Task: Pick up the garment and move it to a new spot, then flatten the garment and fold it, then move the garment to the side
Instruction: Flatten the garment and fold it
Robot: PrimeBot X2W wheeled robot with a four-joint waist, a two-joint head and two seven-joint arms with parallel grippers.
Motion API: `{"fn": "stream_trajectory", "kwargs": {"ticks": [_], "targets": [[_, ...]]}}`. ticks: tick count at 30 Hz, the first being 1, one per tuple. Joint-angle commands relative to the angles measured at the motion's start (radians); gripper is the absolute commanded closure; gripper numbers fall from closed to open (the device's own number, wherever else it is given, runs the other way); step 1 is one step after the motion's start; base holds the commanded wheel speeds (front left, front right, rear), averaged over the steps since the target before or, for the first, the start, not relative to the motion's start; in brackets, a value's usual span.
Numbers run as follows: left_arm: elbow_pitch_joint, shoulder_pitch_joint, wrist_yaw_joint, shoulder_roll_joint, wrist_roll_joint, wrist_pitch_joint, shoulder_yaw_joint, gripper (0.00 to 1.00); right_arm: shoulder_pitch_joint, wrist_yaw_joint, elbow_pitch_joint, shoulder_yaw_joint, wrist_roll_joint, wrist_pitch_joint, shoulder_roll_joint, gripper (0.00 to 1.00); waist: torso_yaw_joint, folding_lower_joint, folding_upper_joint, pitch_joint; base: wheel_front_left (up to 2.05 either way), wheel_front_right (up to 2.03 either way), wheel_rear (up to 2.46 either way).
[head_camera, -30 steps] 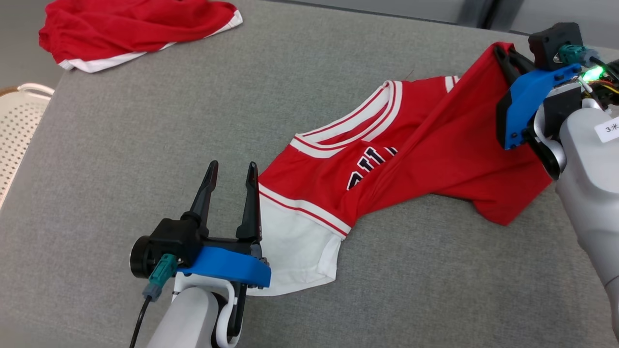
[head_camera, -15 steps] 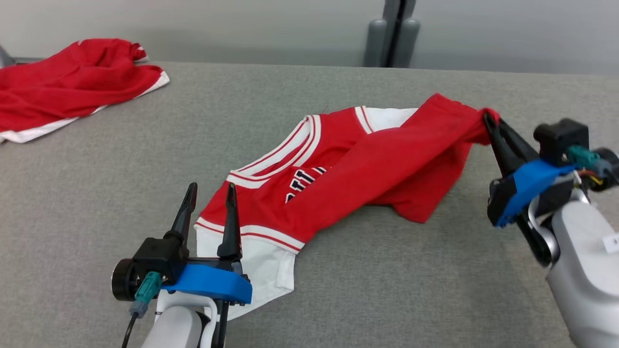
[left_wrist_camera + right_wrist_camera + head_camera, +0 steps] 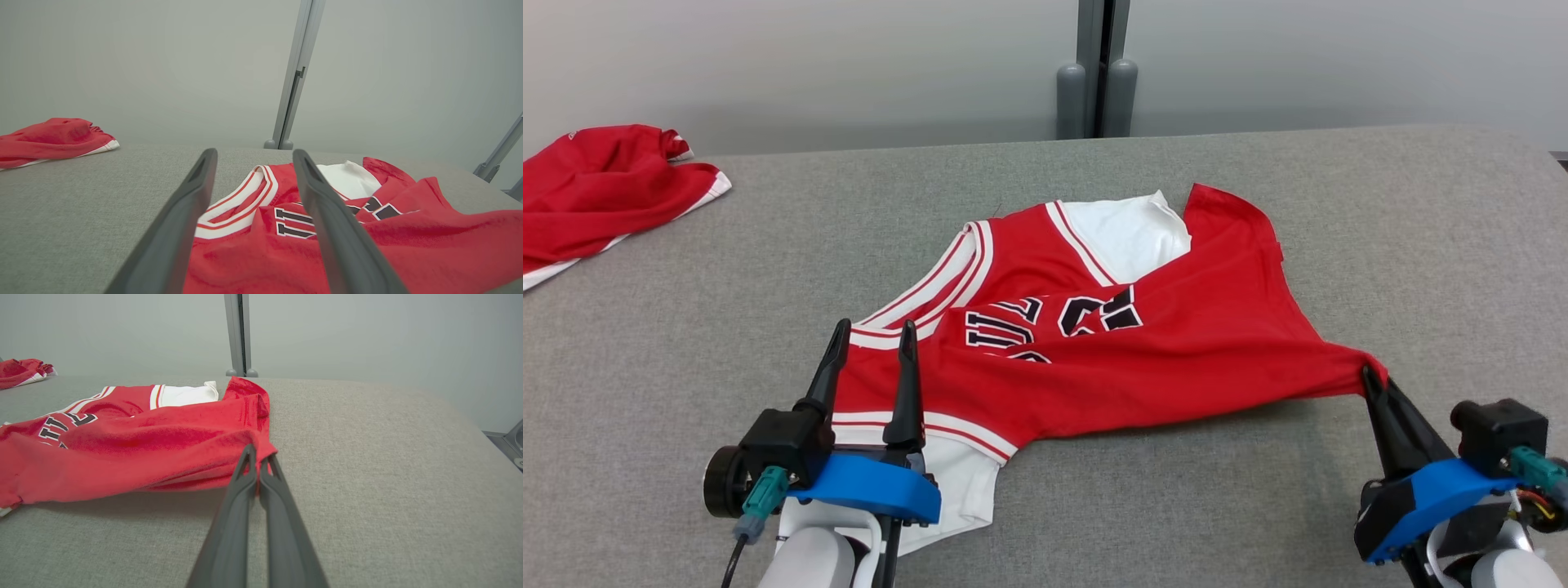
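Grey fabric table (image 3: 1258,506) has loads of bare room up front and off to the right. Near left, the left gripper (image 3: 874,327) sits spread wide over the white-trimmed corner of the jersey (image 3: 1176,359) (not gripping anything). The right gripper (image 3: 1369,374) is pinching its red corner, raised slightly. Far left edge: another red garment (image 3: 596,188), well apart.

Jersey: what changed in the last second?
The right claw, shut on a corner of the jersey, drew it back toward the robot, spreading the jersey flatter, with more lettering showing. The head view shifted too. Unchanged: left claw open over the jersey's near-left edge; the other red garment at far left.
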Motion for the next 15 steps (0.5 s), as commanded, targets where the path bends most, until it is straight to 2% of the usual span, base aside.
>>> {"fn": "stream_trajectory", "kwargs": {"ticks": [1, 4, 5, 6, 9, 10, 11, 15], "targets": [[-0.002, 0.008, 0.003, 0.004, 0.000, 0.000, 0.003, 0.00, 0.021, 0.000, 0.000, -0.008, -0.020, -0.003, 0.004, 1.00, 0.001, 0.0001, 0.0001, 0.000, 0.00, 0.00, 0.00], [0.000, 0.011, 0.000, 0.006, -0.003, 0.001, -0.003, 0.00, 0.050, 0.000, 0.026, -0.016, -0.066, -0.029, 0.017, 1.00, 0.004, 0.0001, 0.0001, -0.004, 0.00, 0.00, 0.00], [0.001, 0.013, 0.000, 0.007, -0.003, 0.001, -0.004, 0.00, 0.059, 0.000, 0.036, -0.019, -0.074, -0.036, 0.024, 0.94, 0.005, 0.0001, 0.0001, -0.005, 0.00, 0.00, 0.00], [0.002, 0.014, 0.000, 0.008, -0.004, 0.002, -0.005, 0.00, 0.064, 0.000, 0.048, -0.026, -0.084, -0.046, 0.026, 0.82, 0.005, 0.0001, 0.0001, -0.007, 0.00, 0.00, 0.00], [0.005, 0.018, 0.002, 0.011, -0.008, 0.002, -0.008, 0.00, 0.089, 0.000, 0.085, -0.040, -0.106, -0.061, 0.042, 0.66, 0.006, 0.0001, 0.0001, -0.014, 0.00, 0.00, 0.00], [0.006, 0.019, 0.003, 0.011, -0.007, 0.002, -0.009, 0.00, 0.101, 0.000, 0.095, -0.047, -0.110, -0.064, 0.046, 0.50, 0.005, 0.0001, 0.0001, -0.017, 0.00, 0.00, 0.00], [0.007, 0.022, 0.004, 0.012, -0.007, 0.002, -0.010, 0.00, 0.111, 0.000, 0.107, -0.053, -0.118, -0.068, 0.050, 0.00, 0.005, 0.0001, 0.0001, -0.020, 0.00, 0.00, 0.00], [0.012, 0.034, 0.007, 0.015, -0.013, 0.002, -0.011, 0.00, 0.166, 0.000, 0.127, -0.064, -0.113, -0.075, 0.067, 0.00, 0.001, 0.0001, 0.0001, -0.031, 0.00, 0.00, 0.00]]}}
